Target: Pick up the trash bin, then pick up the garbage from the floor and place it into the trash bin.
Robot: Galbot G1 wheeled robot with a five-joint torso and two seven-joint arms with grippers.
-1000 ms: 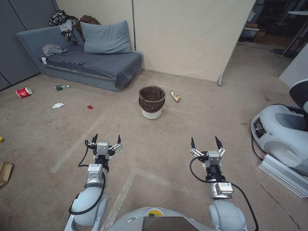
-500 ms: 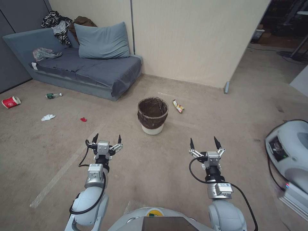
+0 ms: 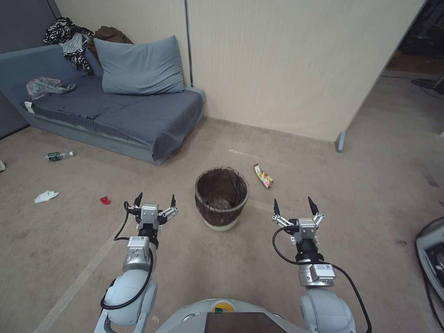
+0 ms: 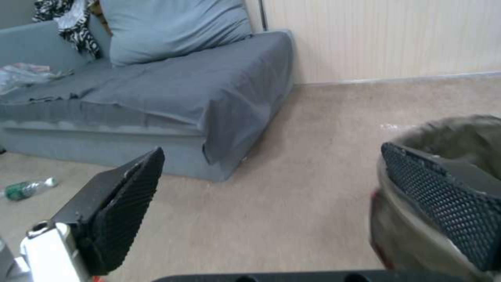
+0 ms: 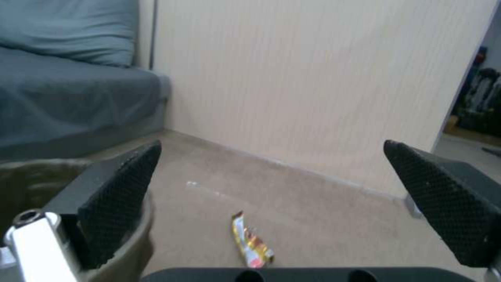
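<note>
The trash bin (image 3: 221, 213), white with a dark brown liner over its rim, stands upright on the carpet just ahead, between my two arms. My left gripper (image 3: 155, 199) is open, a little to the bin's left; the bin (image 4: 449, 135) shows beside one finger (image 4: 125, 207). My right gripper (image 3: 293, 203) is open, to the bin's right, with the bin's liner (image 5: 31, 172) at its side. Garbage lies around: a yellow snack wrapper (image 3: 263, 176) (image 5: 251, 241) just behind the bin, a green-labelled bottle (image 3: 58, 156) (image 4: 26, 188), white tissue (image 3: 46, 196) and a red scrap (image 3: 105, 200) to the left.
A grey sofa (image 3: 115, 111) with a pillow (image 3: 138, 67), clothes (image 3: 69, 37) and a greyish plastic bag (image 3: 44, 86) stands at the back left. A beige partition wall (image 3: 286, 69) runs behind the bin. Another machine (image 3: 432, 249) sits at the right edge.
The whole view has shifted: the camera has come closer to the bin, which now stands between the grippers. Both arms hold the same pose, fingers still open.
</note>
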